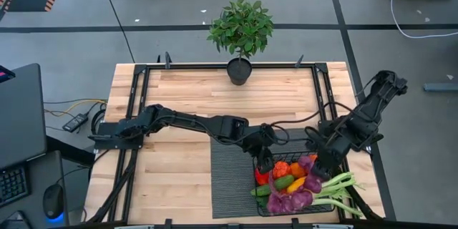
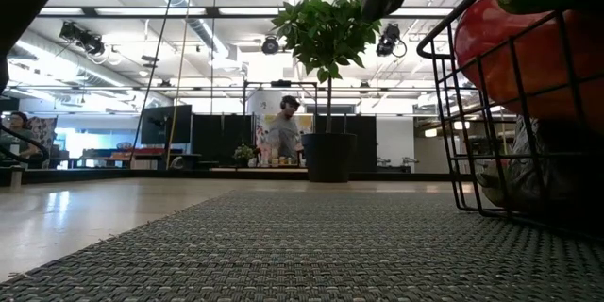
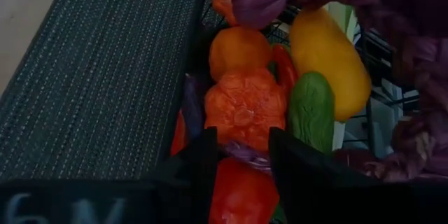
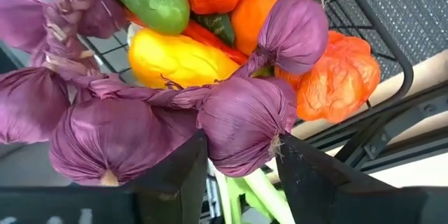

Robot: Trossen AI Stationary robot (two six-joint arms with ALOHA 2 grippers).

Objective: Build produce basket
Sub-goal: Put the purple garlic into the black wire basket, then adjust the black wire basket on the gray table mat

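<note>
The black wire basket (image 1: 259, 199) stands on the dark ribbed mat (image 1: 229, 179) and holds the produce: orange pieces (image 3: 245, 105), a yellow one (image 3: 329, 63), a green cucumber (image 3: 311, 112), a red pepper (image 1: 262, 177) and a braid of purple bulbs (image 1: 290, 200). Leek stalks (image 1: 342, 186) stick out over its right side. My left gripper (image 3: 243, 161) hangs open over the basket's far left corner, its fingers just above a purple piece and the red pepper (image 3: 241, 196). My right gripper (image 4: 241, 175) is at the basket's far right side, opening around a bulb. My right gripper has one purple bulb (image 4: 241, 129) of the braid between its two fingers, one finger (image 4: 185, 175) on each flank. It comes from above, slanting in from the table's right. The rest of the braid (image 4: 105, 133) lies on the other produce in the basket.
A potted green plant (image 1: 241, 32) stands at the table's far edge. Bare wood lies left of the mat (image 1: 164, 179). The black frame rails (image 1: 215, 66) run round the table. In the low view the basket wall (image 2: 472, 123) fills the right side.
</note>
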